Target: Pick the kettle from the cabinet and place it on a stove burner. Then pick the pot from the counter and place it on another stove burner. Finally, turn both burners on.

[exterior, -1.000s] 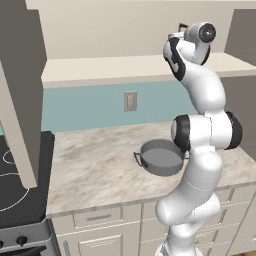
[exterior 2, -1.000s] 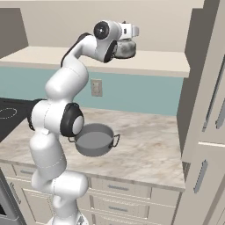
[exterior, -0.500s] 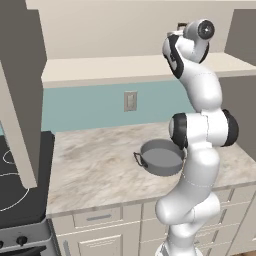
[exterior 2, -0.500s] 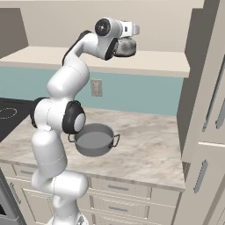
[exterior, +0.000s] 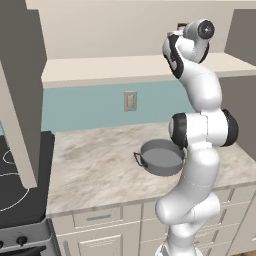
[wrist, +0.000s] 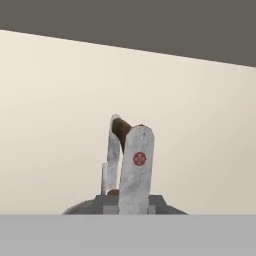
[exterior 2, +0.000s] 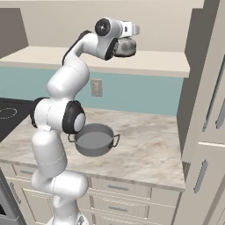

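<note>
The small silver kettle (exterior 2: 124, 48) is at the beige cabinet shelf (exterior 2: 162, 62), right under my hand. My gripper (exterior 2: 126, 38) reaches in level over its top. In the hand view my gripper (wrist: 127, 128) is shut on the silver strap of the kettle's handle (wrist: 122, 130), whose dark grip shows beyond the two fingers (wrist: 136, 165). Down on the marbled counter (exterior: 95, 170) sits the wide grey pot (exterior: 161, 156), beside the arm's base; it shows as the pot (exterior 2: 93, 139) from the other side. The black stove (exterior: 15, 185) with white burner rings (exterior: 9, 156) lies at the far left.
A wall outlet (exterior: 130, 101) is set in the teal backsplash under the shelf. Tall cream panelled cabinets (exterior 2: 208, 110) close off the counter's right end. A grey-brown side panel (exterior: 17, 85) hangs above the stove. Drawers (exterior: 100, 218) run below the counter.
The fingers have closed on the kettle's handle. The arm and the kettle have hardly shifted, and the pot has stayed where it was.
</note>
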